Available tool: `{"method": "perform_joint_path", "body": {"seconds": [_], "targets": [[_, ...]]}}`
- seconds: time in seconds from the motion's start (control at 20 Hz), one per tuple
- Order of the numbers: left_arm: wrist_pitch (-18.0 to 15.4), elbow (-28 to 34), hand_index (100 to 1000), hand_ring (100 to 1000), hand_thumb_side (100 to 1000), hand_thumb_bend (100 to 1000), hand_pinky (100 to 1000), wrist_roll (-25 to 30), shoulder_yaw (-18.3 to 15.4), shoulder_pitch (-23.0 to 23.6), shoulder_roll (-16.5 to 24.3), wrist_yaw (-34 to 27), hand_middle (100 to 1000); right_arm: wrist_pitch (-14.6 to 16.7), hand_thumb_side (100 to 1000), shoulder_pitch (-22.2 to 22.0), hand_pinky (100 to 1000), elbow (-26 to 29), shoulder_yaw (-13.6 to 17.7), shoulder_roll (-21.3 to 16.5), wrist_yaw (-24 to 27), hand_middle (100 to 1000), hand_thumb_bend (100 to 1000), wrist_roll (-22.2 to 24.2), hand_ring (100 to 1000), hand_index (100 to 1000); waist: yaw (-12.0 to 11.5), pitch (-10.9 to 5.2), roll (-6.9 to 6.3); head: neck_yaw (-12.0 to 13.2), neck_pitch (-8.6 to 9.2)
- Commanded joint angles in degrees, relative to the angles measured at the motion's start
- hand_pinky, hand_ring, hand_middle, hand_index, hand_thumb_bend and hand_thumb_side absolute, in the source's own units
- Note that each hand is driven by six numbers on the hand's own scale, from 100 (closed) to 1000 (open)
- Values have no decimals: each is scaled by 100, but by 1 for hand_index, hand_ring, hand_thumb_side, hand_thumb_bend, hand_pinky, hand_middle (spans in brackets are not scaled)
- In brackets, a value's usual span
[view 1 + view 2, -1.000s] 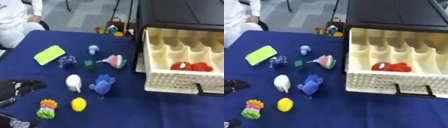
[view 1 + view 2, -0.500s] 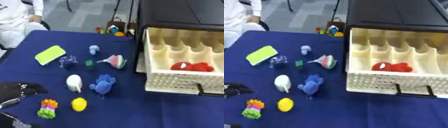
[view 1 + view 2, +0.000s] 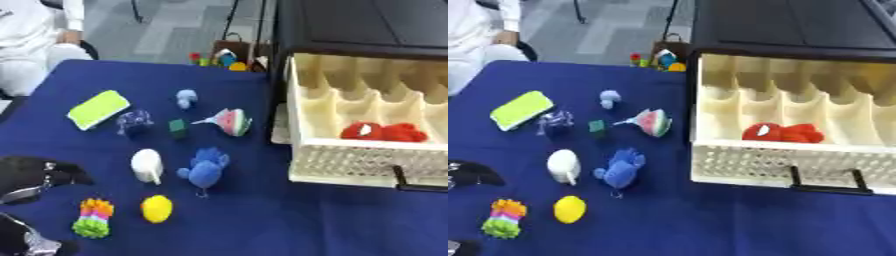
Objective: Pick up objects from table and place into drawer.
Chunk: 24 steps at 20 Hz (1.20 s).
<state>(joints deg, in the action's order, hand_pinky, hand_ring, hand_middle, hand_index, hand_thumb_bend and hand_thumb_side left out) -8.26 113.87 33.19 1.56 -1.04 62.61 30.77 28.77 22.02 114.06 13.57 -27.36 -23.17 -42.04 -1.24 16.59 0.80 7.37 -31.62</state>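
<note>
Nearest, at about 8 o'clock on the blue table (image 3: 262,225), lies a rainbow-striped spiky toy (image 3: 93,218), with a yellow lemon-shaped toy (image 3: 157,208) just beside it toward 3 o'clock. The left hand (image 3: 39,172) shows at the 9 o'clock edge, black, hovering low over the cloth and holding nothing; whether its fingers are curled or relaxed I cannot tell. One of its fingers sits in the 7 o'clock corner. The right hand does not show.

Mid-table, a white rounded toy (image 3: 147,165) stands beside a blue plush toy (image 3: 206,168). Beyond them come a small dark blue figure (image 3: 133,122), a green cube (image 3: 178,128) and a watermelon-slice toy (image 3: 230,121). Toward 10 o'clock lies a lime-green flat block (image 3: 98,108), and farther off a pale blue small toy (image 3: 185,98).

At 3 o'clock the cream drawer (image 3: 785,167) stands pulled out of a black cabinet (image 3: 798,25), its black handle (image 3: 824,181) facing near. A red plush toy (image 3: 780,133) lies in a front compartment.
</note>
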Motion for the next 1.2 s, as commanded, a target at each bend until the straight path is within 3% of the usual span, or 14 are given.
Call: {"method": "perform_joint_path", "body": {"seconds": [0.05,0.15,0.35,1.2], "targets": [[33,72,905,838,799,597,688,114,-109,-79,262,-73,822,121,1000,21,709,53,43,-72,-60,644,100,-165,759,769,12,-68,-22,25,47],[44,72,902,836,767,575,684,159,-93,-112,261,-77,818,116,1000,22,709,53,48,-64,-64,643,100,-168,759,768,23,-51,-18,32,51],[118,72,899,832,802,584,673,291,-33,-148,233,-81,815,107,1000,25,709,53,58,-44,-71,642,100,-185,759,769,44,-15,1,47,73],[379,-57,906,826,767,539,663,447,188,-277,45,236,809,21,1000,89,710,53,69,51,-111,640,100,-180,760,770,107,59,41,125,173]]}}
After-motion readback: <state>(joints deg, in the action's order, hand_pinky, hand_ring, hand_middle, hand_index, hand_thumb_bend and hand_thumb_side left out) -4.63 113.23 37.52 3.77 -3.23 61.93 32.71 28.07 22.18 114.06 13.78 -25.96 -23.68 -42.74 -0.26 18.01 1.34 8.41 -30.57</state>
